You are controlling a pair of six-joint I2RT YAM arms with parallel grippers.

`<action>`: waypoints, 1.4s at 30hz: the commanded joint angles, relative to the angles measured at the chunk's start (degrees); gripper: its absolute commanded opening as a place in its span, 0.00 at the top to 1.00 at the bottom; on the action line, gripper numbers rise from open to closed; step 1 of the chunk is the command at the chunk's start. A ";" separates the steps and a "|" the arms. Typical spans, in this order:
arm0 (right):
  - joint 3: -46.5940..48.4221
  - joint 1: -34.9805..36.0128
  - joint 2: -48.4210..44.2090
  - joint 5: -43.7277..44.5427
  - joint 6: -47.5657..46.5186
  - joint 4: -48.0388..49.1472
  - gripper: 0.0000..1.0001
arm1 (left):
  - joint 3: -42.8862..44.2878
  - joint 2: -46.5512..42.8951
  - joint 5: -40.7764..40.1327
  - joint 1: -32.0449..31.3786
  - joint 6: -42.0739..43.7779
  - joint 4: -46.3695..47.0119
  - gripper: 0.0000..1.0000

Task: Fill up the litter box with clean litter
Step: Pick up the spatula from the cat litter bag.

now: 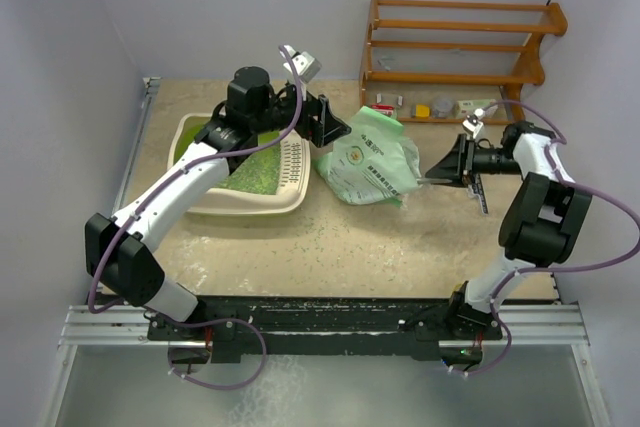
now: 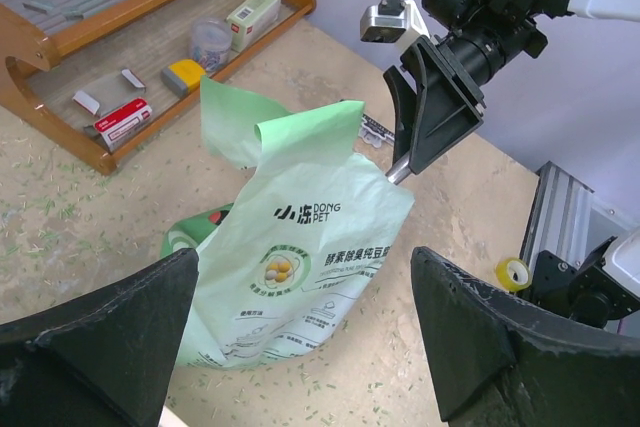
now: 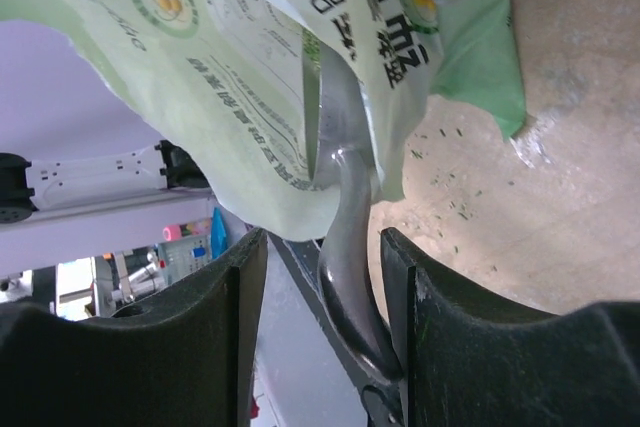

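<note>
The cream litter box (image 1: 205, 205) sits at the back left, with green litter (image 1: 258, 175) spread over its lime-green inside. The pale green printed bag (image 1: 368, 159) stands slumped just right of the box; it also shows in the left wrist view (image 2: 300, 247). My left gripper (image 1: 330, 127) hovers between the box and the bag's top, open and empty (image 2: 305, 347). My right gripper (image 1: 447, 164) is at the bag's right side, part open around metal scissors (image 3: 345, 197). The blade touches the bag (image 3: 230, 67).
A wooden rack (image 1: 455, 42) with small boxes and items stands on the table at the back right. Loose pellets lie scattered on the tan table (image 1: 330, 247). A yellow tape roll (image 2: 513, 271) sits near the metal rail at the front.
</note>
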 commanded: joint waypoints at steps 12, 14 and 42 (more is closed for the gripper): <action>6.04 6.74 -0.75 -1.34 2.16 -0.99 0.52 | -0.18 -1.30 0.81 0.20 -1.12 2.87 0.15; 4.27 6.82 -0.86 -0.62 2.09 -0.29 0.52 | -0.93 -1.73 0.49 0.22 -1.35 3.36 0.15; -6.34 7.07 -13.45 10.55 13.56 9.78 0.49 | -4.32 -3.88 1.01 0.07 -3.94 5.78 0.14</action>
